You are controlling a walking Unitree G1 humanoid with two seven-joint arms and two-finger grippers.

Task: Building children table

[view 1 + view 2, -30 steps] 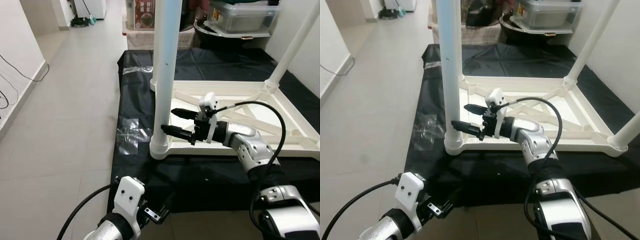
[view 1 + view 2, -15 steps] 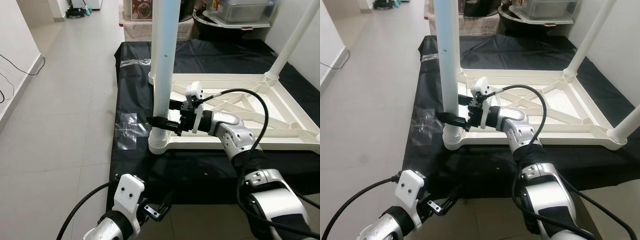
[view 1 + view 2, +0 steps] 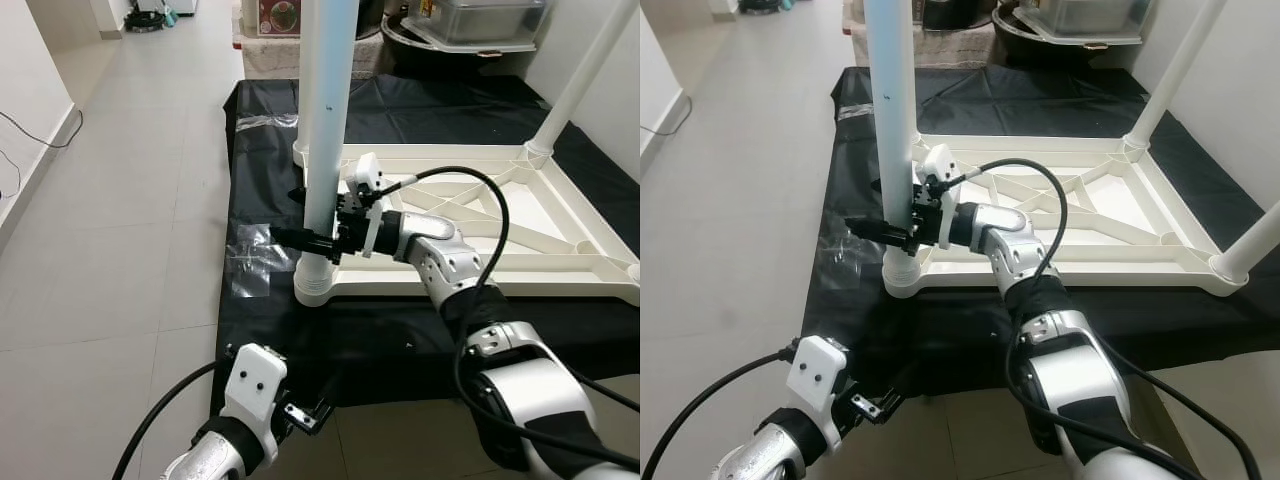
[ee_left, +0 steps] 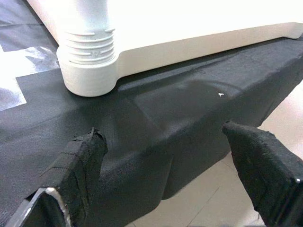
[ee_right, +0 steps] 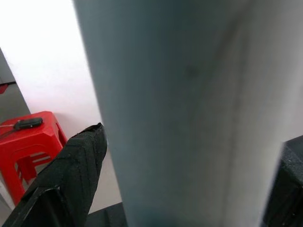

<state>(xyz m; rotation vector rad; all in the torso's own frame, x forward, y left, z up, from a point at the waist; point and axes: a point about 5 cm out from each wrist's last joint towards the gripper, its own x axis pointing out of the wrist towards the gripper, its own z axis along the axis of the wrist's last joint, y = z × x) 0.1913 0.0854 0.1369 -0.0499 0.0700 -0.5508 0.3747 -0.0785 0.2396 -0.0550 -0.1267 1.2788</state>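
The table leg point(image 3: 323, 120) and frame point(image 3: 560, 275) are looking like smooth white plastic; the black sheet point(image 4: 156, 123) is showing matt woven cloth; the floor point(image 3: 130, 200) is gleaming glossily.

No text, label, brand or number can be read anywhere in these views. A red-and-white printed box point(image 3: 279, 16) at the top edge of the left eye view, just left of centre, carries some printing, but it is too small and blurred to make out. A small yellow patch on the clear storage bin point(image 3: 486, 18) at the upper right of that view is likewise illegible.
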